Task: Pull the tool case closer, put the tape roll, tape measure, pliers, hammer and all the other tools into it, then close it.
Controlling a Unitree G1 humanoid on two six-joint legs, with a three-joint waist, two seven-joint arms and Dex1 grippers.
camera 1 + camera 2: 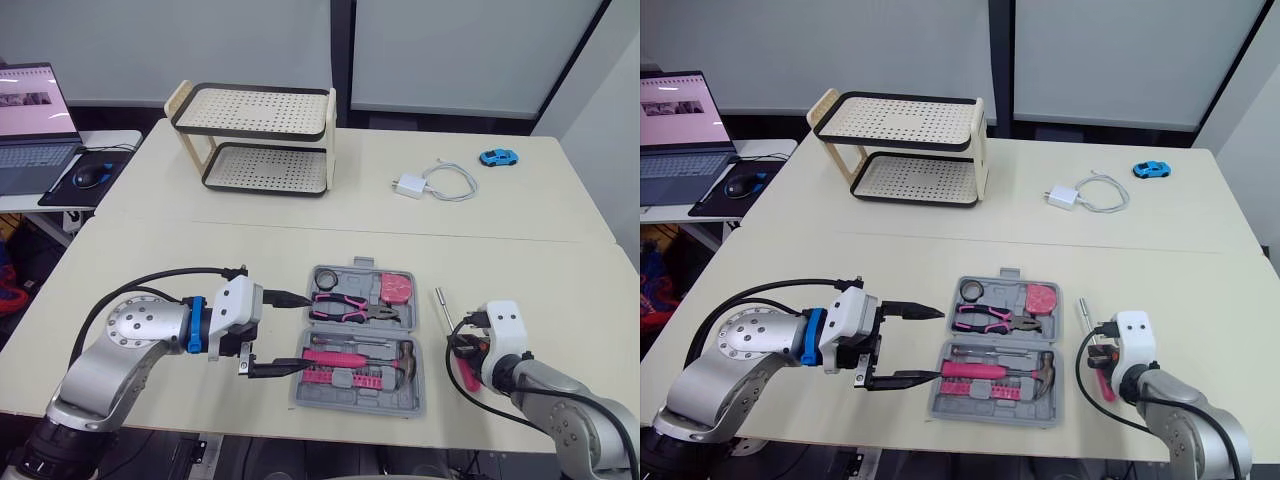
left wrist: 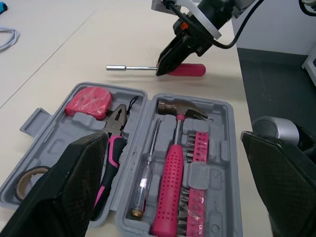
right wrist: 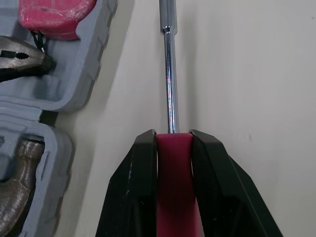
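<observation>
The grey tool case [image 1: 357, 403] lies open near the table's front edge. Its far half holds the tape roll [image 1: 324, 276], pink-handled pliers [image 1: 350, 306] and pink tape measure [image 1: 396, 286]. In the near half lie the hammer [image 1: 355, 356], a clear screwdriver [image 2: 145, 173] and pink bits [image 2: 200, 148]. My left gripper [image 1: 306, 331] is open at the case's left side, one finger over each half. A pink-handled driver [image 3: 170, 74] lies on the table right of the case, its metal shaft pointing away. My right gripper [image 3: 173, 134] is shut on its handle.
A two-tier perforated rack [image 1: 255, 140] stands at the back left. A white charger with cable [image 1: 410, 186] and a blue toy car [image 1: 497, 157] lie at the back right. A laptop [image 1: 35, 125] and mouse [image 1: 88, 176] sit on a side desk to the left.
</observation>
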